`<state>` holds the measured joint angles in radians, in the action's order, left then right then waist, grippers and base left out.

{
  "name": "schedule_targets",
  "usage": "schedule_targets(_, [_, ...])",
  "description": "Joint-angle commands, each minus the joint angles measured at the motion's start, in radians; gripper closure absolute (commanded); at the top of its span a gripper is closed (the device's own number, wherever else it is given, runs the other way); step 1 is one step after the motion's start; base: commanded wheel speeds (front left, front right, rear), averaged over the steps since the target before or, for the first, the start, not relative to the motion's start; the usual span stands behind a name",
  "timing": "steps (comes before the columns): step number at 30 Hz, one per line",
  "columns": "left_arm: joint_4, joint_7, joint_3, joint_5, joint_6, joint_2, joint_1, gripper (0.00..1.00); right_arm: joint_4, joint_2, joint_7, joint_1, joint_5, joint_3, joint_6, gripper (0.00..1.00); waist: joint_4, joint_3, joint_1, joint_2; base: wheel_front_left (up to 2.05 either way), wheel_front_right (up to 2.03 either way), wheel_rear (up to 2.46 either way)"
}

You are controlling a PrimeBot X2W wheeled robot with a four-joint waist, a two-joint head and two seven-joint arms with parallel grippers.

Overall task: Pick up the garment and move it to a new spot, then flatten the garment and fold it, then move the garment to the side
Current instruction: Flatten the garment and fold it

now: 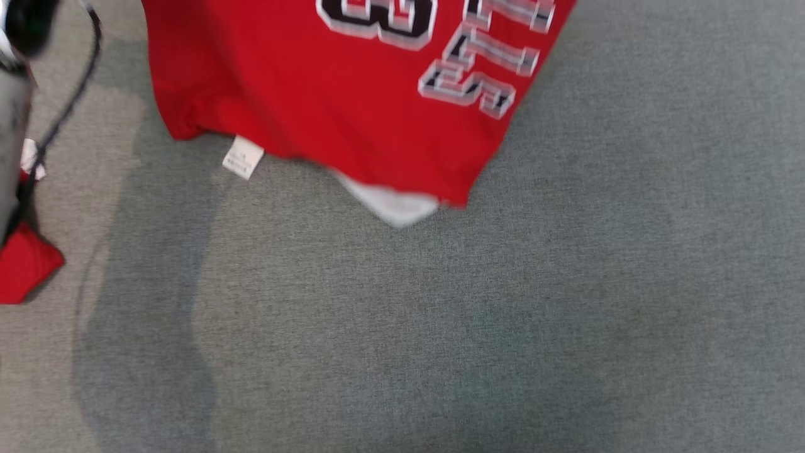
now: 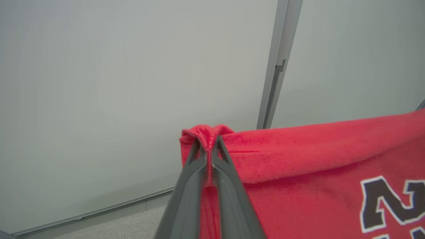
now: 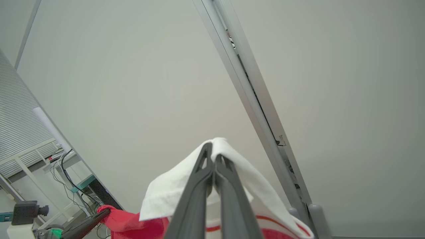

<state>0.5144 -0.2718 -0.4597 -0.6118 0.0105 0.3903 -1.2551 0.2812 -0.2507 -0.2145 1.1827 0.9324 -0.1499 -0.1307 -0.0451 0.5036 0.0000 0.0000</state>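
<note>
**A:** In the head view, where is the garment being kept?

**B:** It is being held up over the grey surface, limp and light.

**A:** Left wrist view?

**B:** Its red corner is being pinched by the left gripper, fully clamped.

**A:** Right wrist view?

**B:** There the white trim is being pinched by the closed right gripper. The cloth is soft, so corners are being judged the best holds.

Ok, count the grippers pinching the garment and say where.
2. The left gripper is shut on a bunched red corner of the garment; the right gripper is shut on its white fabric.
</note>
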Motion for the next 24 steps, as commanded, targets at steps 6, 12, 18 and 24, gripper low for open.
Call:
schedule_targets(6, [0.174, 0.046, -0.011, 0.043, -0.037, -0.037, -0.237, 1.00, 0.144, -0.052, 0.158, 0.236, 0.027, -0.030, 0.000, 1.00, -0.028, 0.060, 0.0000, 0.0000, 0.00, 0.00, 0.00])
schedule_targets(12, [0.317, 0.117, -0.016, 0.058, -0.061, -0.082, -0.405, 1.00, 0.269, -0.085, 0.256, 0.424, 0.046, -0.090, 0.000, 1.00, -0.045, 0.056, 0.0000, 0.0000, 0.00, 0.00, 0.00])
schedule_targets(18, [0.448, 0.134, -0.033, 0.036, -0.099, -0.131, -0.416, 1.00, 0.340, -0.125, 0.213, 0.432, 0.078, -0.218, 0.000, 1.00, -0.037, 0.043, 0.0000, 0.0000, 0.00, 0.00, 0.00])
schedule_targets(24, [0.539, 0.126, -0.070, 0.003, -0.133, -0.149, -0.298, 1.00, 0.294, -0.175, 0.175, 0.263, 0.129, -0.341, 0.000, 1.00, -0.017, 0.013, 0.0000, 0.0000, 0.00, 0.00, 0.00])
